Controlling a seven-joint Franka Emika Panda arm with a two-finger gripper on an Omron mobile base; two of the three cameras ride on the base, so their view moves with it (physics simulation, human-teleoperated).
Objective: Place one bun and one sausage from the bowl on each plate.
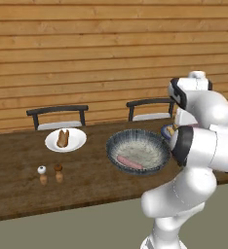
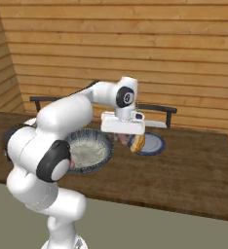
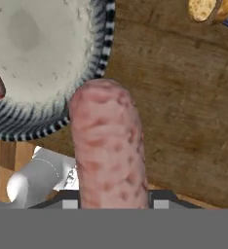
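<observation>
**A:** Starting at the jaws: what have they got?

**B:** They are clamped on a sausage (image 3: 108, 146), which rises from the bottom middle of the hand view. The gripper (image 2: 123, 137) shows in the right base view, centre frame, hanging above the table (image 2: 184, 170) between the bowl (image 2: 89, 151) and the blue-grey plate (image 2: 152, 145). A pinkish bit peeks out under the hand there.

**A:** Why held lengthwise like that?

**B:** My guess is that gripping it across its middle keeps it from swinging. How much of it sits between the fingers I can't tell, since the lower end is cut off.

**A:** And what is around it?

**B:** In the hand view the bowl's striped rim curves through the upper left, and a bun (image 3: 206, 9) sits at the upper right corner, on the edge of the blue-grey plate. So that plate has its bun and seems to lack its sausage, which is probably why the hand is on that side of the bowl.

**A:** Anything left in the bowl?

**B:** One more sausage (image 1: 129, 162), lying in the pale bottom, centre of the left base view.

**A:** The white plate (image 1: 66, 140)?

**B:** Middle left of the left base view, well apart from the bowl, carrying something brown (image 1: 63, 138), likely the other bun. Two small shakers (image 1: 50, 174) stand below it in the frame.
</observation>
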